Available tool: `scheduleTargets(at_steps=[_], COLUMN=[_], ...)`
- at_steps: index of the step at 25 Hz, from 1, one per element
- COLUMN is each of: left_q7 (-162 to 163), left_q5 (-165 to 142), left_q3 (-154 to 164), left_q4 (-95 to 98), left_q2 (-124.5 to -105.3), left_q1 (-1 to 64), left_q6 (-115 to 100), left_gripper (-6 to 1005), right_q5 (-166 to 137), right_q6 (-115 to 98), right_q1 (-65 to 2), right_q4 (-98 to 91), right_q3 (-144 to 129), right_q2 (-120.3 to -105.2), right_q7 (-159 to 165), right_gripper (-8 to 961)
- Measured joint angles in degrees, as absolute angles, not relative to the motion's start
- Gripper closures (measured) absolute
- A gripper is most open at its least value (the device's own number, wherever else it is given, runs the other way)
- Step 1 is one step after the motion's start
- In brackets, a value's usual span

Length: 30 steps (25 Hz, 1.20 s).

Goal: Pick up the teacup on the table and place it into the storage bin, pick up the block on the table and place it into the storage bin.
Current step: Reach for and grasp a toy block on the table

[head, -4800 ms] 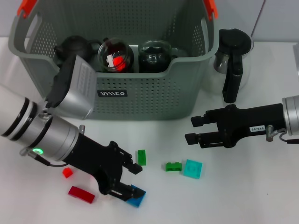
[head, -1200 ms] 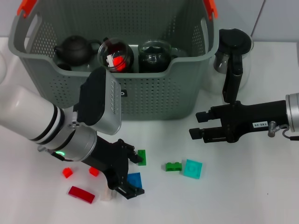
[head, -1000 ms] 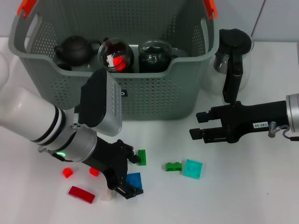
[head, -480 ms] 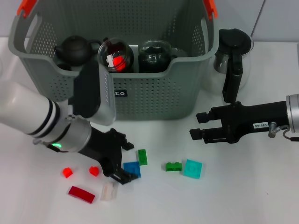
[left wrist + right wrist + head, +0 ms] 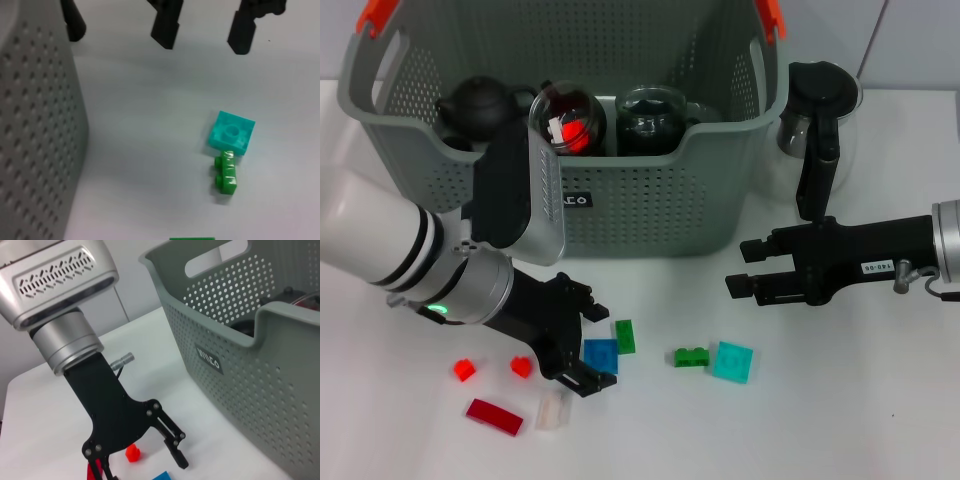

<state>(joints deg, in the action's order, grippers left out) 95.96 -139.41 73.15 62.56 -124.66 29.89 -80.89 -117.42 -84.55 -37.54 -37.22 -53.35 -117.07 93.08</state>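
Note:
A blue block (image 5: pixel 601 355) sits between the fingers of my left gripper (image 5: pixel 597 348), which is open around it just in front of the storage bin (image 5: pixel 640 210). In the right wrist view the left gripper (image 5: pixel 142 465) shows with a corner of the blue block (image 5: pixel 164 475) at the frame edge. My right gripper (image 5: pixel 735 273) hangs open over the table (image 5: pixel 840 420), to the right of the bin, holding nothing. No teacup shows on the table. Inside the bin are a black teapot (image 5: pixel 475 105) and two round glass vessels (image 5: pixel 568 125).
Loose on the table lie a flat green block (image 5: pixel 623 337), a green brick (image 5: pixel 691 356), a teal block (image 5: pixel 732 361), two small red blocks (image 5: pixel 465 369), a long red block (image 5: pixel 494 416) and a white block (image 5: pixel 551 410). A glass coffee pot (image 5: pixel 817 130) stands right of the bin.
My left gripper has moved down and back toward the bin, shifting the blue block with it and uncovering the white block. The right arm has stayed still.

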Motion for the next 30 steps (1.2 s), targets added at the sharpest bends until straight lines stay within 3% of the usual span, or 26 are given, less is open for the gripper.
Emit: scheduleTargets(at_steps=[17, 22, 30], left_q7=[96.2, 96.2, 96.3], left_q5=[-139.7, -139.7, -139.7], left_q3=[73.3, 73.4, 73.5], left_q4=[60.9, 60.8, 60.6], left_q2=[-124.66, -124.74, -124.72], left_q1=[29.9, 29.8, 29.8], left_q6=[-80.2, -79.3, -79.0], left_gripper=[335, 521, 518], right_q5=[-117.4, -117.4, -117.4], right_q6=[-84.3, -84.3, -84.3], right_q1=[-38.0, -38.0, -37.7], right_q4=[-37.3, -37.2, -37.2], right_q3=[-53.3, -53.4, -53.4], right_q2=[-117.07, -117.07, -117.07], right_q7=[92.6, 92.5, 92.5], right_gripper=[310, 310, 311])
